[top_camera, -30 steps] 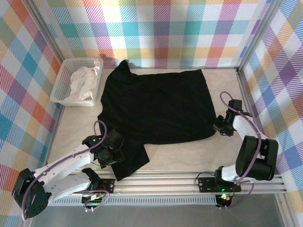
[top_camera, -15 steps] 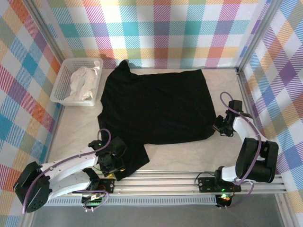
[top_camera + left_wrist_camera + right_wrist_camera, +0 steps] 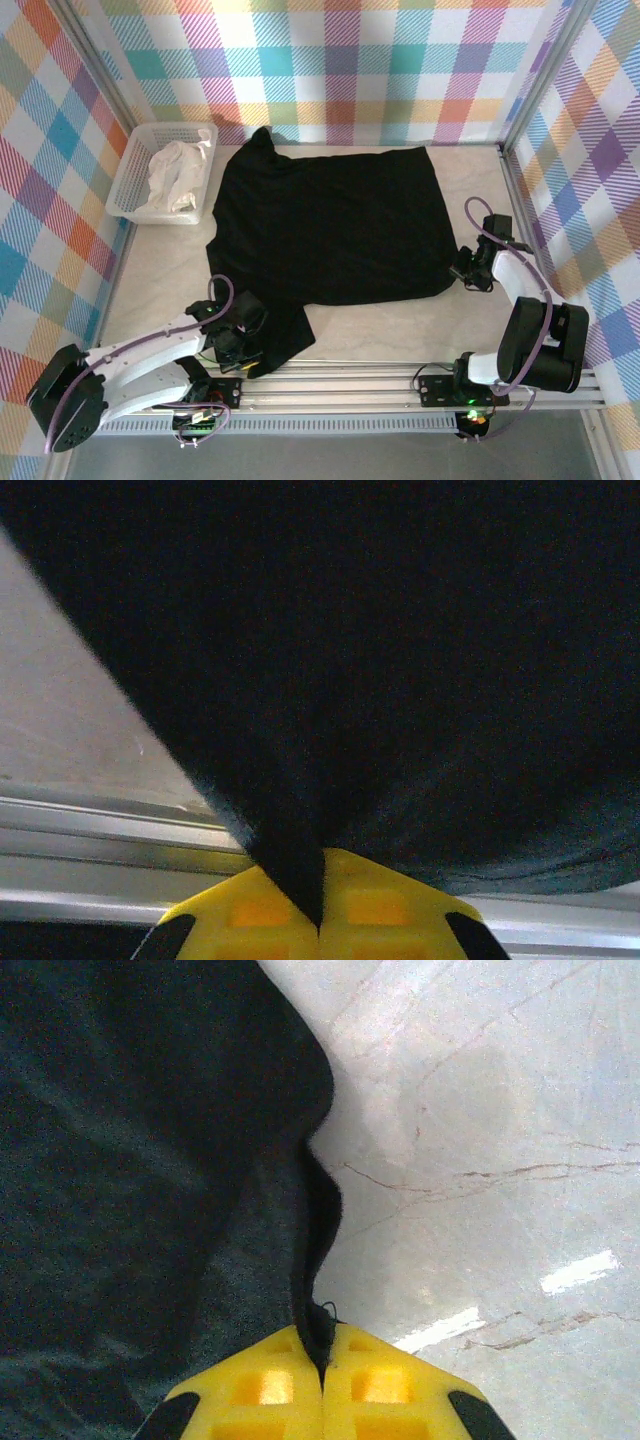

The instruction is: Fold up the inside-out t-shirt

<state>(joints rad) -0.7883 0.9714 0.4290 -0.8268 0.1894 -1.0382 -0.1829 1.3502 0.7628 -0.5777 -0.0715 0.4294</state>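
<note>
- Grips the near sleeve corner of the inside-out t-shirt (image 3: pixel 330 225), spread flat on the tabletop (image 3: pixel 400 325), with the left tool (image 3: pixel 320 880) pinched fully together.
- Grips the near hem corner with the right tool (image 3: pixel 322 1355), likewise pinched tight on the fabric.
- May lose either thin edge if lifted quickly.
- May skew the fold if pulled unevenly.

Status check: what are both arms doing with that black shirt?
Left gripper shut on black t-shirt, near sleeve; right gripper shut on its right edge. Shirt spread flat, unfolded. Basket of white cloth beside it.
</note>
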